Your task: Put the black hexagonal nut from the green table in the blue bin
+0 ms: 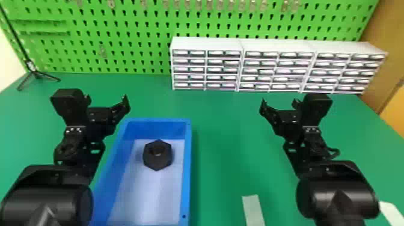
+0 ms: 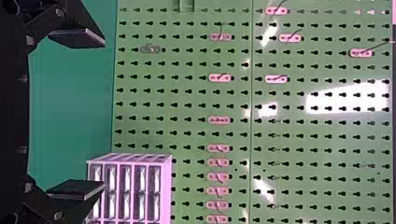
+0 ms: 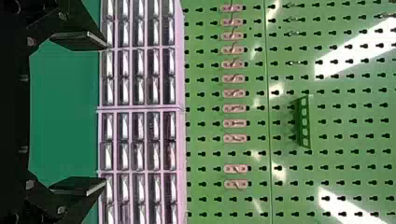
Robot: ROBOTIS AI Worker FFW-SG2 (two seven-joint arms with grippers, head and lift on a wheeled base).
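One black hexagonal nut point(image 1: 157, 160) lies inside the blue bin point(image 1: 186, 180), on its pale floor toward the far end, hole facing up and apart from the walls. The bin sits on the green worktop point(image 1: 222, 144), lower left of centre in the head view; the left arm point(image 1: 69, 177) cuts across the view of its lower left side.

Just above the bin's upper left corner in the frame hangs the left gripper point(image 1: 106, 98), its fingers spread wide and empty. Right of centre, the right gripper point(image 1: 279, 102) hangs over the worktop, its fingers also wide apart and holding nothing. Neither gripper covers the nut in the head view.

White drawer cabinets point(image 1: 207, 51) stand in a row from the upper middle to the upper right, before a green pegboard point(image 1: 144, 30) fitted with small hooks. A black tripod stand point(image 1: 37, 75) is at upper left, and a pale strip point(image 1: 254, 210) lies at the bottom, right of the bin.
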